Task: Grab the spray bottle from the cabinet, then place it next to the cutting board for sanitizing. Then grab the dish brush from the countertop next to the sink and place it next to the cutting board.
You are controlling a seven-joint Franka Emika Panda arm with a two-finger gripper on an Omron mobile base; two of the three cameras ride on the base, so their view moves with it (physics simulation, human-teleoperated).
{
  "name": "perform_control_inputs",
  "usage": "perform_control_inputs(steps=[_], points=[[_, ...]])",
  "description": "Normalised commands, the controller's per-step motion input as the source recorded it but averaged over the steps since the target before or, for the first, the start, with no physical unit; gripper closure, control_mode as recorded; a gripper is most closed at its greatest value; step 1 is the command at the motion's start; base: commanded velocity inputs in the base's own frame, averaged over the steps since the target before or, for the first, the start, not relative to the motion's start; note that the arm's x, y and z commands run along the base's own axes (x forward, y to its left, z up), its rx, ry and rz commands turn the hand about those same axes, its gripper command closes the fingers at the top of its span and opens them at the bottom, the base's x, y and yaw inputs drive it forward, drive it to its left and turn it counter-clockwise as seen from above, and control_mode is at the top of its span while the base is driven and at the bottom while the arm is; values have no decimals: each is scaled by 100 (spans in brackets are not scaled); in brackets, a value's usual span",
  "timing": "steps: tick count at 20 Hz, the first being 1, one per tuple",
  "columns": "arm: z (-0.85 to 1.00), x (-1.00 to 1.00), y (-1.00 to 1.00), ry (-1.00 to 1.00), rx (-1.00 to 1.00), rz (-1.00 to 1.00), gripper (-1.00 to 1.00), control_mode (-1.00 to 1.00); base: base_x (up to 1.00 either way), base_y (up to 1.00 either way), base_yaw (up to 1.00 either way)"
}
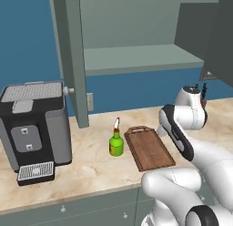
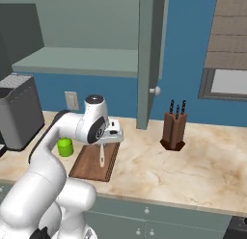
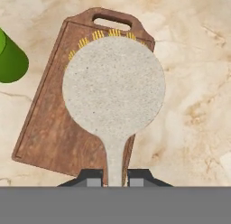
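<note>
Beige countertop (image 1: 91, 166), open cabinet (image 1: 141, 56) above, brush over the board.

Your gripper (image 3: 114, 182) has its jaws clamped on the dish brush (image 3: 113, 92) handle, hanging above the cutting board (image 3: 49, 128). Let go here and it probably lands on the board, not beside it. Coffee machine (image 1: 34, 125) sits well off to the side, knife block (image 2: 173, 129) on the other, and the spray bottle (image 1: 116, 143) is just beside the board's far edge, so aim for the bare side.
</note>
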Motion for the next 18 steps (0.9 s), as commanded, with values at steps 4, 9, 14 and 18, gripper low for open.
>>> perform_control_inputs(steps=[4, 9, 14, 18], points=[[-12, 5, -26, 15, 1, -3, 100, -100, 0, 0, 0], [-17, 14, -38, 9, 3, 0, 100, -100, 0, 0, 0], [-28, 23, -9, 2, 0, 0, 100, -100, 0, 0, 0], [-34, 23, -20, 0, 0, 0, 100, -100, 0, 0, 0]])
